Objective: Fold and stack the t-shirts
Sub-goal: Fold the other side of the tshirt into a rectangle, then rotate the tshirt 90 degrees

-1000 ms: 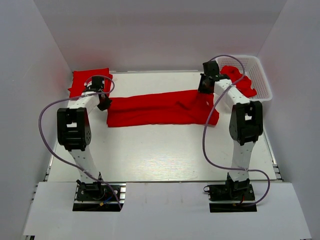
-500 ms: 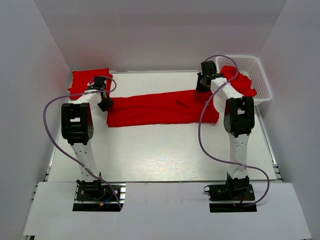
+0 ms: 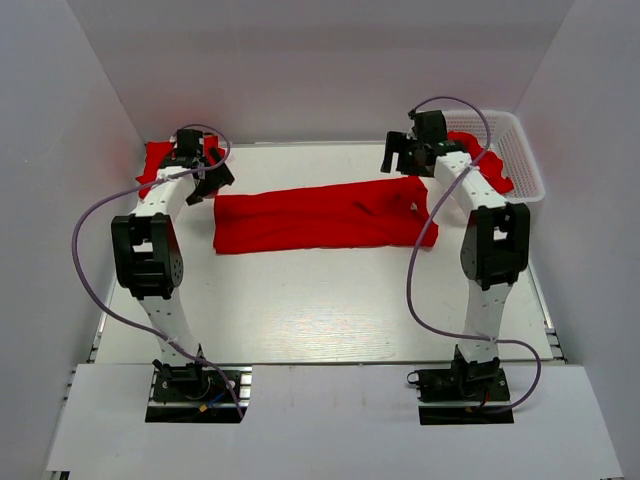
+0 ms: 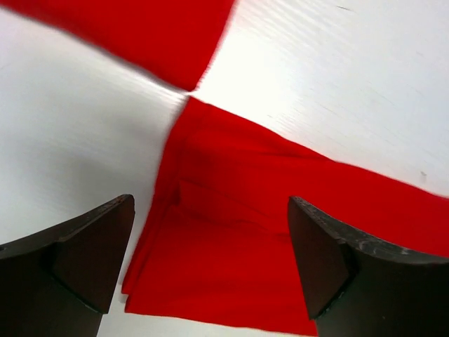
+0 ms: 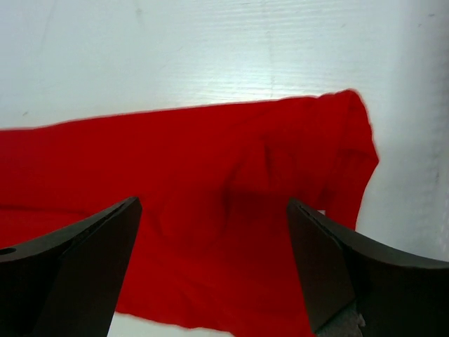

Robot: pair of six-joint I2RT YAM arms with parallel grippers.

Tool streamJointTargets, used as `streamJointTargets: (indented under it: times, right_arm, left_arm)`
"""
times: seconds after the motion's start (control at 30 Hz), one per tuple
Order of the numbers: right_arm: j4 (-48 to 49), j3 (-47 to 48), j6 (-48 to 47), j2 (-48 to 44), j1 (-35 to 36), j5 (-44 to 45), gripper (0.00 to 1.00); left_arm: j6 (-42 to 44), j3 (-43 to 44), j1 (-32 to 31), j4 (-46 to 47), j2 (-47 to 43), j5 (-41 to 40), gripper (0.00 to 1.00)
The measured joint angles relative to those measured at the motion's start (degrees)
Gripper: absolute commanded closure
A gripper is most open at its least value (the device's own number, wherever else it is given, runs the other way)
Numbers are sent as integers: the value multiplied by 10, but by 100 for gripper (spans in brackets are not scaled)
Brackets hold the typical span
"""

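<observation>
One red t-shirt lies folded into a long band across the middle of the table. My left gripper hovers open above and just behind its left end, holding nothing. At the opposite end, my right gripper also stands open and empty over the shirt's rumpled right end. A second folded red t-shirt lies at the back left corner; its edge shows in the left wrist view. Another red t-shirt sits crumpled in the basket.
A white lattice basket stands at the back right, close to my right arm. White walls enclose the table on three sides. Bare white tabletop lies in front of the shirt band.
Both grippers went from shut to open, letting go of the shirt's ends, and rose back toward the far edge. The shirt band settled flat on the table.
</observation>
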Motion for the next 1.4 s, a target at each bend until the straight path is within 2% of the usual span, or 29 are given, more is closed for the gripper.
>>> streamJointTargets:
  times: [0.2,0.37,0.5,0.63,0.87,1.03,1.27,1.4]
  right_arm:
    - [19,-127,10,-89,3,-64,10]
    - [25,-216,27,-96,5,-81,10]
    - [26,-233,37,-80,5,-84,10]
    - [35,-226,46,-43,5,-86,10]
    - [41,-83,44,69,2,-111,10]
    - [123,48,60,177,2,-202,10]
    - [260,233,136,333,45,-293,10]
    - [327,245,171,361,85,-317,10]
  left_arm:
    - [35,-1,-9,26,-1,92,0]
    - [49,-21,-24,51,25,138,0]
    - [50,-87,-35,70,45,157,0]
    - [41,-167,-39,113,-4,170,0]
    - [31,-356,-63,127,-146,202,0]
    - [13,-471,-144,92,-246,296,0]
    - [-15,-487,-276,16,-217,449,0]
    - [-28,-457,-356,-15,-159,509,0]
